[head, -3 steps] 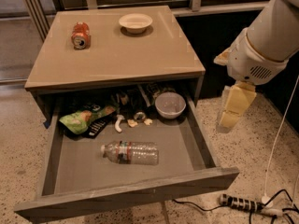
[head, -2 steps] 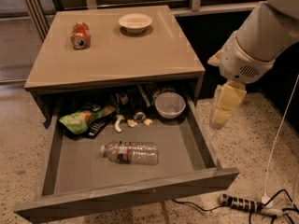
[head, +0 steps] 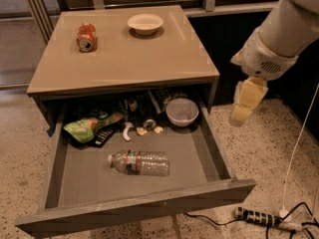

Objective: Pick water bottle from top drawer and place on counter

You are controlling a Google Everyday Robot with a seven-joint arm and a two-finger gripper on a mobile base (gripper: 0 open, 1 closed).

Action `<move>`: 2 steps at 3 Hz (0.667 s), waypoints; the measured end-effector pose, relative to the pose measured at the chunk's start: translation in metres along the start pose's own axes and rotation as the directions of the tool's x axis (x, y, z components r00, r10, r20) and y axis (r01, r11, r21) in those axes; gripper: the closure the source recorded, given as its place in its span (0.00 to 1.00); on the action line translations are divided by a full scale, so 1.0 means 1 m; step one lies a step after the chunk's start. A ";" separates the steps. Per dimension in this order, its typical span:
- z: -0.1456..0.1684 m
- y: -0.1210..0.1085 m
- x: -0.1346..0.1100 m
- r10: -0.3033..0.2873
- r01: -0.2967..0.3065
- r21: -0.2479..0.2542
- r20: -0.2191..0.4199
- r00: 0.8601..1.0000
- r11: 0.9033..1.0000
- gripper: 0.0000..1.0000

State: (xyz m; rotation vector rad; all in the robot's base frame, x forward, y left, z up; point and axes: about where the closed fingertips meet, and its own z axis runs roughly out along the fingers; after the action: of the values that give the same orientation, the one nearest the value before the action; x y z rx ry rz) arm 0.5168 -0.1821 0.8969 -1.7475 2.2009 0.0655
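Observation:
The water bottle point(head: 139, 163) lies on its side in the middle of the open top drawer point(head: 134, 210), its white cap to the left. The counter point(head: 124, 54) is the tan table top above the drawer. My gripper point(head: 244, 108) hangs from the white arm to the right of the drawer, outside it and above the floor, level with the drawer's right wall. It holds nothing that I can see.
An orange soda can point(head: 85, 37) and a white bowl point(head: 145, 23) stand on the counter. In the drawer's back lie a green snack bag point(head: 89, 126), a grey bowl point(head: 182, 111) and small scraps. A power strip point(head: 256, 216) and cables lie on the floor at right.
My arm and gripper have shifted a little back, away from the drawer's front. The bottle and the other things have not moved.

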 end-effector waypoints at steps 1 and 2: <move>-0.028 -0.013 0.017 0.055 -0.056 0.060 0.009 0.998 0.997 0.00; -0.025 -0.005 0.007 0.028 -0.029 0.041 0.035 0.999 0.999 0.00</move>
State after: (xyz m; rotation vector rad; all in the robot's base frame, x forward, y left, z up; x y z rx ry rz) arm 0.5143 -0.1960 0.9196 -1.6812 2.1876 0.0557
